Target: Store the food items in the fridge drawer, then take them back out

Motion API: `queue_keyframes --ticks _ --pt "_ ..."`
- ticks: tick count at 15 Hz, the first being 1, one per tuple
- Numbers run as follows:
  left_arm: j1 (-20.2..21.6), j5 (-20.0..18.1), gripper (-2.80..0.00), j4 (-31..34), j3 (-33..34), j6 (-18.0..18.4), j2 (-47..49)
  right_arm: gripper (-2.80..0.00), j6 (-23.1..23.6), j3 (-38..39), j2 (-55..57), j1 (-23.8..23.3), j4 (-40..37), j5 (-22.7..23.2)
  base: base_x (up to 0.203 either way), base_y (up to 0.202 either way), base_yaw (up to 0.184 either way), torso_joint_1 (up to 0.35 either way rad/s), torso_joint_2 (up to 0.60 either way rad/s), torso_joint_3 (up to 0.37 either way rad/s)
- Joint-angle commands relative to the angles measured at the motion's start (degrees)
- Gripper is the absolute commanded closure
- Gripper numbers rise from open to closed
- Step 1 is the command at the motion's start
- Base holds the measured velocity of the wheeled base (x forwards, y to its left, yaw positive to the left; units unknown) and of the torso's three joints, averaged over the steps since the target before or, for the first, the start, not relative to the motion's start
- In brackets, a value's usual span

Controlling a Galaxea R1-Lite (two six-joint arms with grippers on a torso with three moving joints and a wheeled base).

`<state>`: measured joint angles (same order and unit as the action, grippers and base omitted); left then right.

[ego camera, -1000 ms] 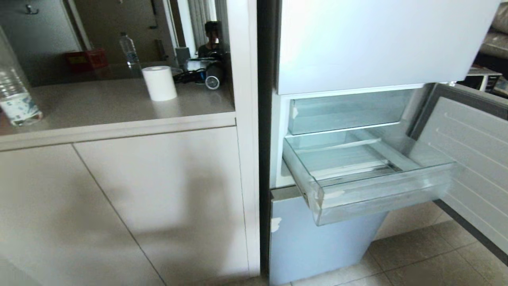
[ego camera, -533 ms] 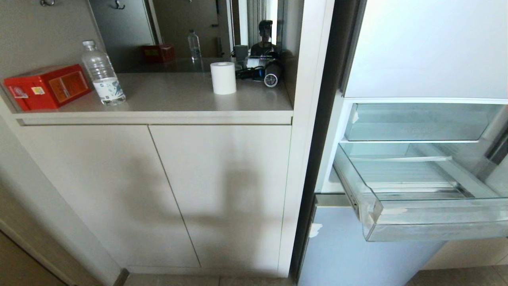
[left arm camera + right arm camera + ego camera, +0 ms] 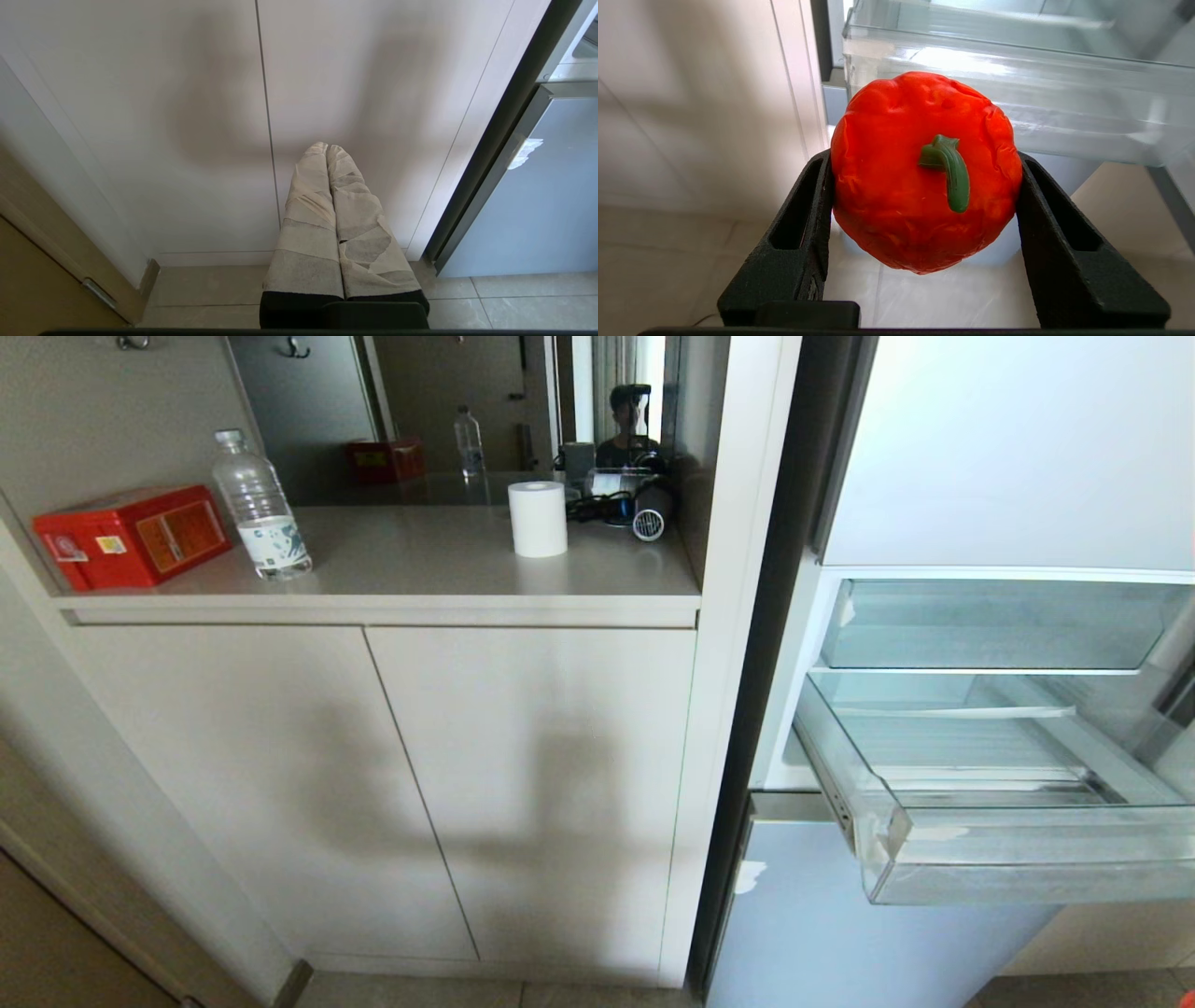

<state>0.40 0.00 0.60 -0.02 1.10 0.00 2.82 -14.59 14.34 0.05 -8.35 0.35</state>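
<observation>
Right gripper (image 3: 924, 186) carrying the orange-red fruit (image 3: 920, 172) toward the pulled-out fridge drawer (image 3: 1027, 859).

The black jaws pressed on the fruit's two sides, green stem facing the wrist camera — a grip across the widest part, probably so the round, wrinkled skin would not slip. The fruit sat squarely between the fingers, below and just short of the drawer's clear front wall, the drawer standing out on the right of the scene with nothing visible inside. The left gripper (image 3: 327, 148) hung by the cabinet doors (image 3: 392, 784) on the left — taped fingers pressed together, holding nothing.
</observation>
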Motion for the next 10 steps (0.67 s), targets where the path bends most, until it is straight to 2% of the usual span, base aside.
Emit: queue_keyframes --ticks 1,5,10 --pt "0.04 0.0 0.0 0.02 -0.04 0.05 0.09 0.0 -2.16 -7.61 19.5 -0.16 0.04 -0.1 0.0 0.0 0.0 0.0 0.0 0.0" --pt "0.04 0.0 0.0 0.02 0.02 -0.04 0.09 0.0 -6.16 -20.89 44.1 -0.8 2.04 -0.59 0.0 0.0 0.0 0.0 0.0 0.0" --pt "0.04 0.0 0.0 0.02 0.01 0.05 0.09 0.0 -9.67 -29.86 65.3 -2.79 11.88 -2.56 0.0 0.0 0.0 0.0 0.0 0.0"
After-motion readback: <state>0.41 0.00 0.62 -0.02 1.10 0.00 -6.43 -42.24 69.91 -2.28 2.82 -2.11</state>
